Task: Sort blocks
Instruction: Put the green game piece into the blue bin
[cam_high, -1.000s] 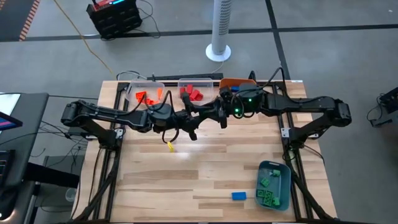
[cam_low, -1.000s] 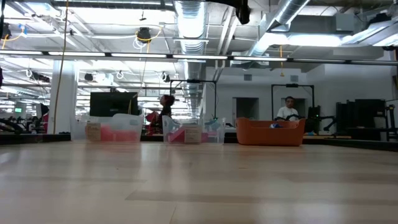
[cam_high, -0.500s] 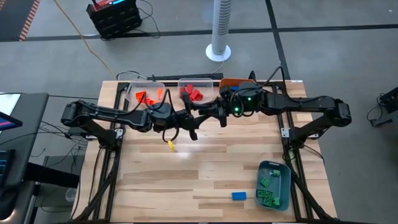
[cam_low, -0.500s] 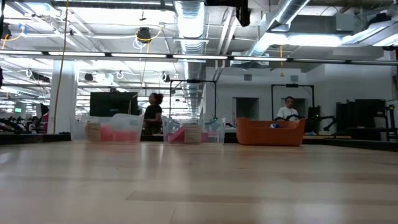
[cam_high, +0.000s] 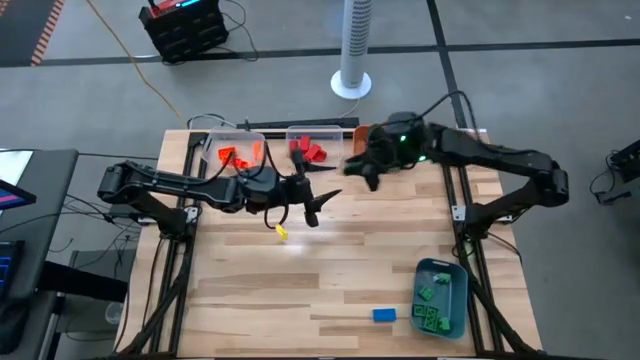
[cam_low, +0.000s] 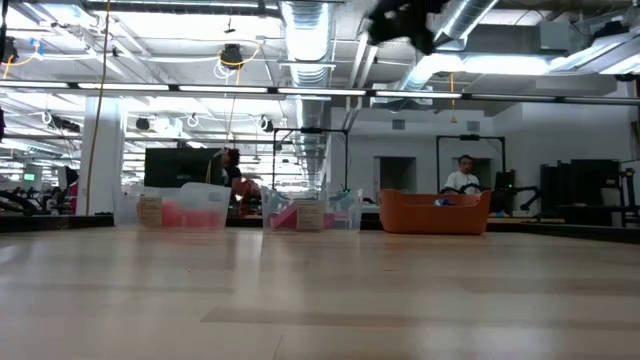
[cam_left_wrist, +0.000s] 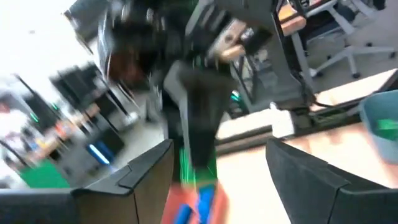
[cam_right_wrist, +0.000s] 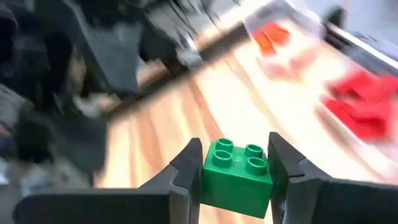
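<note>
While green blocks (cam_high: 431, 305) fill the blue-grey bin (cam_high: 452, 270).

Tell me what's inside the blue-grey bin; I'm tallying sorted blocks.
Only green blocks show in the blue-grey bin, lying loose. Any lying underneath them can't be seen.

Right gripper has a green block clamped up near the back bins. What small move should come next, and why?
Probably swing the right gripper toward the blue-grey bin at the table's front right. It holds a green block, and that bin already holds green blocks, while the clear bins at the back hold orange and red ones. The left gripper stands open mid-table.
</note>
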